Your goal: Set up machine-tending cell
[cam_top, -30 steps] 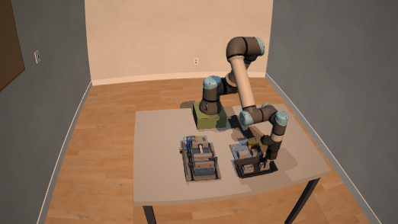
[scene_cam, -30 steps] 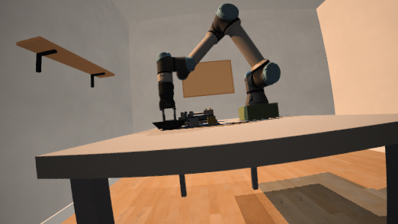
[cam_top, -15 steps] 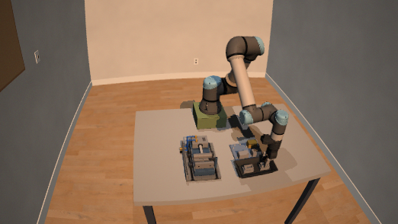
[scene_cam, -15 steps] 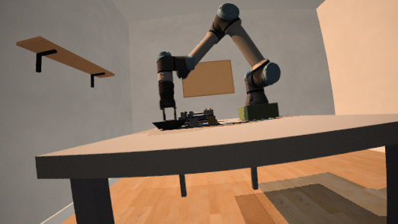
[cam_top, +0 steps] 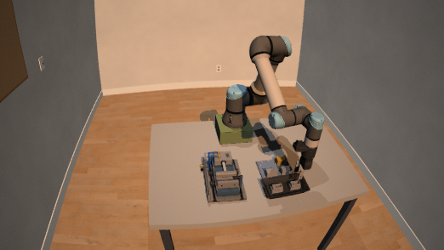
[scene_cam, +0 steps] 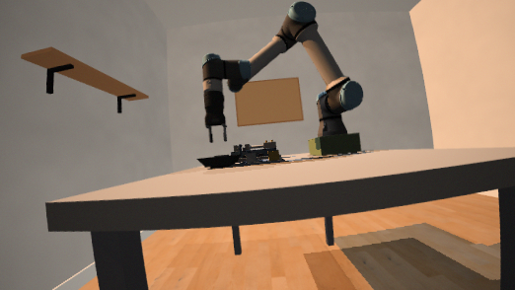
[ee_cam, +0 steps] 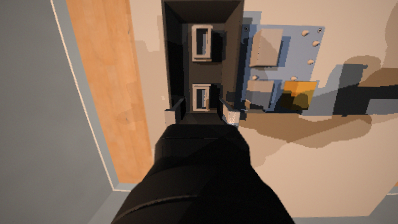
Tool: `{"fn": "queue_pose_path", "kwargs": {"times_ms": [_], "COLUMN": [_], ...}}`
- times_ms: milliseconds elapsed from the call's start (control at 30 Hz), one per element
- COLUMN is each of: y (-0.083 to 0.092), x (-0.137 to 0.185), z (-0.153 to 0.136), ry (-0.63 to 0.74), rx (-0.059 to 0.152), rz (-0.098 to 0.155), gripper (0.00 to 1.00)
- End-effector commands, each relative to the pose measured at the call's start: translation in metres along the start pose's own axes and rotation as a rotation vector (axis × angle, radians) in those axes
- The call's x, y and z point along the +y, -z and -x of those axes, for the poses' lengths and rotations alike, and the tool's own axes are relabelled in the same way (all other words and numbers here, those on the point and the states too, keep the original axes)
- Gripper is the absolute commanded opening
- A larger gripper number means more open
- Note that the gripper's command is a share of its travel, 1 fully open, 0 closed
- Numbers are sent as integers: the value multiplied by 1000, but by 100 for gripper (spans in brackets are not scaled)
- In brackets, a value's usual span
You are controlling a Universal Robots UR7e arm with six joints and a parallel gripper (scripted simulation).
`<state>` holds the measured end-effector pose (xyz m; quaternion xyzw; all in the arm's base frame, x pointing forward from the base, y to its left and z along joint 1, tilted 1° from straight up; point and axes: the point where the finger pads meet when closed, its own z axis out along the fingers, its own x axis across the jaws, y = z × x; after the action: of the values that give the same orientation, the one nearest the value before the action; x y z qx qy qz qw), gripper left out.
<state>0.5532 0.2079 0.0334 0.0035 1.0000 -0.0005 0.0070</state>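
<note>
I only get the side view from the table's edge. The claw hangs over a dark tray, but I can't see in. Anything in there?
Observer: Yes. The wrist view shows two finished parts, one at the tray's far end and one below the open tool, both pocket up in the outfeed tray.
Operator: Is the tool holding one?
Observer: No, its fingers stand wide apart above the tray, holding nothing.
Operator: What's beside the tray?
Observer: A blue infeed plate carrying two aluminium blanks and one brass blank.
</note>
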Motion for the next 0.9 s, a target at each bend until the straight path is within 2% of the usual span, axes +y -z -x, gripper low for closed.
{"fn": "queue_pose_path", "kwargs": {"times_ms": [0, 100, 167, 367, 633, 667, 867], "y": [44, 59, 59, 78, 84, 84, 83], "x": [0, 0, 0, 0, 0, 0, 0], "z": [2, 1, 1, 1, 1, 1, 1], "ry": [0, 0, 0, 0, 0, 0, 0], "rx": [-2, -2, -2, -2, -2, -2, 1], "rz": [0, 0, 0, 0, 0, 0, -1], "gripper": [100, 100, 100, 100, 100, 0, 0]}}
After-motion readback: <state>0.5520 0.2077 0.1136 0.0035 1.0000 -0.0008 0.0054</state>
